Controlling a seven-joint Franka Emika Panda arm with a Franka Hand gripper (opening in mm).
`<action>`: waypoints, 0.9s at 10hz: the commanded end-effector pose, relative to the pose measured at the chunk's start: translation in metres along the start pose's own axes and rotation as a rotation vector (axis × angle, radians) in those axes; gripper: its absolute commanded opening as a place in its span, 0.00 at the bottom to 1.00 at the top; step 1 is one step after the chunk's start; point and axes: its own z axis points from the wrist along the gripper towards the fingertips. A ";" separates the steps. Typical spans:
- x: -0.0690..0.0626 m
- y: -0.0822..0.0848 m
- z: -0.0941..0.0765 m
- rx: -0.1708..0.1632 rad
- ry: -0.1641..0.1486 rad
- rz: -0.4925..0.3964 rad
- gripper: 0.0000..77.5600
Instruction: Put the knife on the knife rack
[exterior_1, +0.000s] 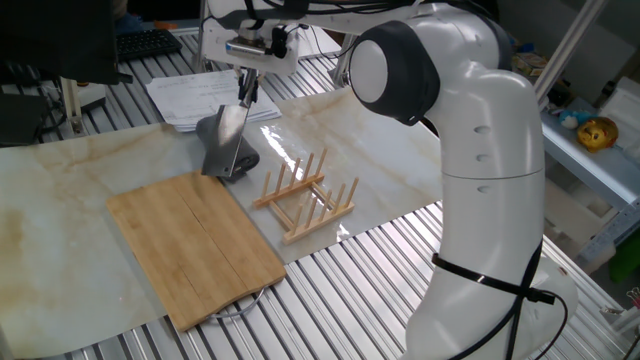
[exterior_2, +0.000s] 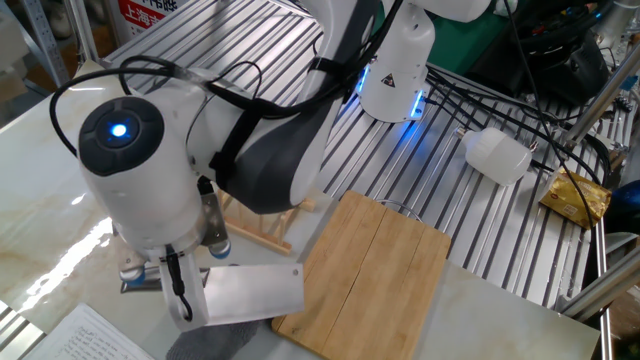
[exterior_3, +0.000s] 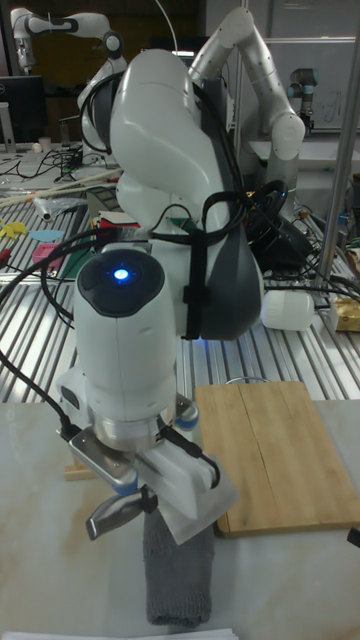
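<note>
My gripper (exterior_1: 245, 92) is shut on the short handle of the knife (exterior_1: 226, 138). Its broad dull-grey blade hangs down in the air, tilted, just above a dark grey rolled cloth (exterior_1: 238, 162). In the other fixed view the blade (exterior_2: 251, 291) shows flat below the wrist, and the fingers are in plain sight. The tall view shows the blade (exterior_3: 192, 492) and the handle end (exterior_3: 112, 520) over the cloth (exterior_3: 180, 575). The light-wood knife rack (exterior_1: 306, 196) stands to the right of the knife with no knife in its pegs, largely hidden behind the arm in the other fixed view (exterior_2: 262, 232).
A large bamboo cutting board (exterior_1: 196, 246) lies in front of the knife and left of the rack. Papers (exterior_1: 190, 95) lie behind the gripper. The marble sheet ends at bare metal slats (exterior_1: 350, 290) near the robot base. A white bottle (exterior_2: 497, 155) lies on the slats.
</note>
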 end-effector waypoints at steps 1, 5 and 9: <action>0.000 0.000 -0.005 0.016 -0.026 0.004 0.02; 0.014 -0.007 -0.038 0.046 -0.008 0.029 0.02; 0.040 -0.035 -0.057 0.062 0.006 -0.009 0.02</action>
